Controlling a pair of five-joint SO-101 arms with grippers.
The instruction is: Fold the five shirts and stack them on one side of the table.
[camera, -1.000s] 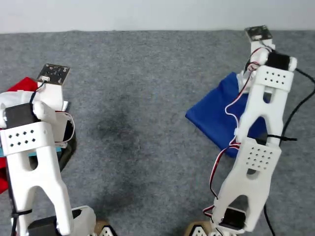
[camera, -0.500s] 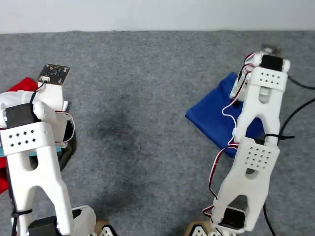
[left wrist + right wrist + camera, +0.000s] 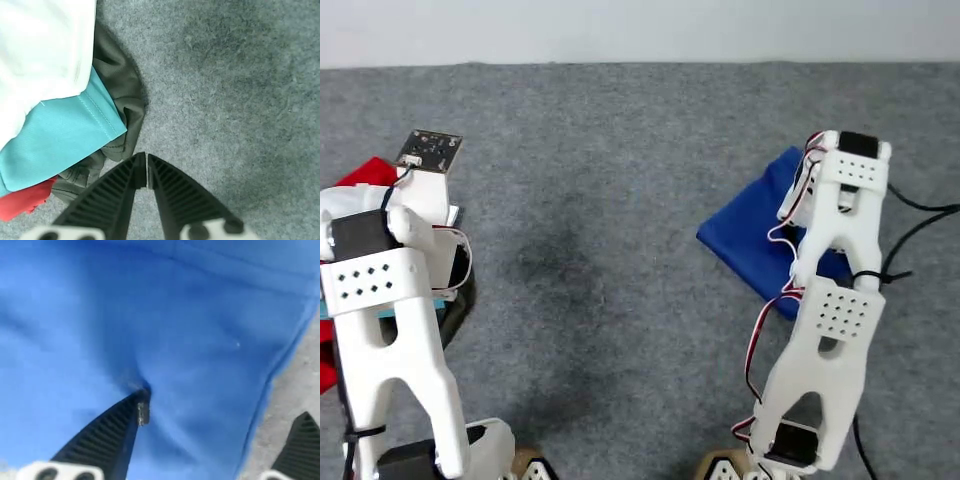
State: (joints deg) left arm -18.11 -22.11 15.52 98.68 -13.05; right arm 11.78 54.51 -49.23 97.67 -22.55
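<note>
You had a heap at the left side of the grey felt table: a white shirt, a teal shirt, a dark olive shirt and a red shirt. Your left gripper was pinched together just beside it, over bare felt. Your right gripper stood spread wide, with one fingertip pressed into the folded blue cloth shirt and the other past its edge.

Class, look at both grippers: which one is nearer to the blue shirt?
Right. The right gripper is open directly over the blue shirt, one fingertip denting its fabric. The left gripper sits shut across the table, beside the pile of shirts.
</note>
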